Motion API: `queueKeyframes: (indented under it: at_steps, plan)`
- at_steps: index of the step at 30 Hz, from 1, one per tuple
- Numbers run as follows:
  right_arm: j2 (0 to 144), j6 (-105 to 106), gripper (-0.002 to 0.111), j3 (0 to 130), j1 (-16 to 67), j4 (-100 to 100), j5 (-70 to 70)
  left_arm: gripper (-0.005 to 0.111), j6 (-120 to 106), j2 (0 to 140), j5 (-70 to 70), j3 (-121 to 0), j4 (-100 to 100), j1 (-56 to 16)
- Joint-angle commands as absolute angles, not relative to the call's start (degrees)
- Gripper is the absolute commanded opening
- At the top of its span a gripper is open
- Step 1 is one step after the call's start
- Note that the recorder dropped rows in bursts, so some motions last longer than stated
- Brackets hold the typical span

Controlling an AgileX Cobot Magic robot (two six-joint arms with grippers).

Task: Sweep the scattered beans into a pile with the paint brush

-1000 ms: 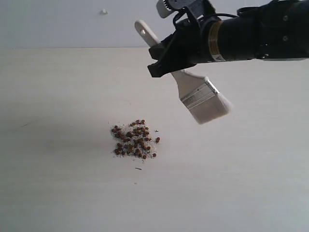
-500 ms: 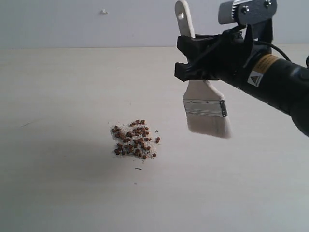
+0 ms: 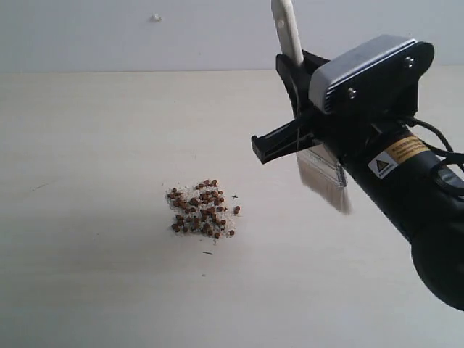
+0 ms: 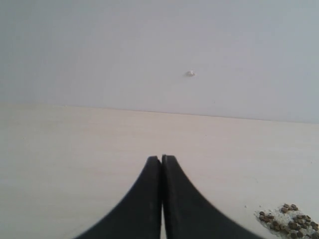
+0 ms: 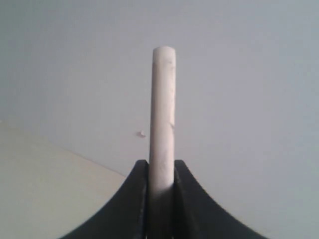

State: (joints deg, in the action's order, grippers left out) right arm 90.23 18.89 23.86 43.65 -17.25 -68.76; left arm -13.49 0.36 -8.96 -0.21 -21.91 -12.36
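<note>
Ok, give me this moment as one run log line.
right gripper: shut on paint brush, bristles down, clear of pile | left gripper: shut, empty | beans: one pile on table

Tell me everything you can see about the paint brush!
The paint brush is flat and wide, with pale cream bristles, a silver metal band and a light wooden handle. It is almost upright, handle up, bristles pointing down and slightly blurred. The right pincer is clamped on its handle, which sticks up past the jaws. The bristles seem to hang well above the table, off to the side of the bean pile, not touching it.
</note>
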Motion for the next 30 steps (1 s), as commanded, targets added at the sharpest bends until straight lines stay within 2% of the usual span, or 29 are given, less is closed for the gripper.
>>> queueKeyframes:
  at_steps: [1,5,16,30]
  plan:
    - [93.29,20.86,0.0,23.61,44.63,-20.81,-69.96,0.0,-13.32,0.0,-8.91,0.0,-21.67,-12.73]
    - [96.34,20.57,0.0,24.71,44.63,-21.1,-69.96,0.0,-13.32,0.0,-8.91,0.0,-21.67,-12.73]
    - [112.77,23.27,0.0,39.46,44.63,-17.08,-68.35,0.0,-13.32,0.0,-8.91,0.0,-21.67,-12.73]
    - [114.84,23.11,0.0,41.58,44.63,-20.98,-64.76,0.0,-13.32,0.0,-8.91,0.0,-21.67,-12.73]
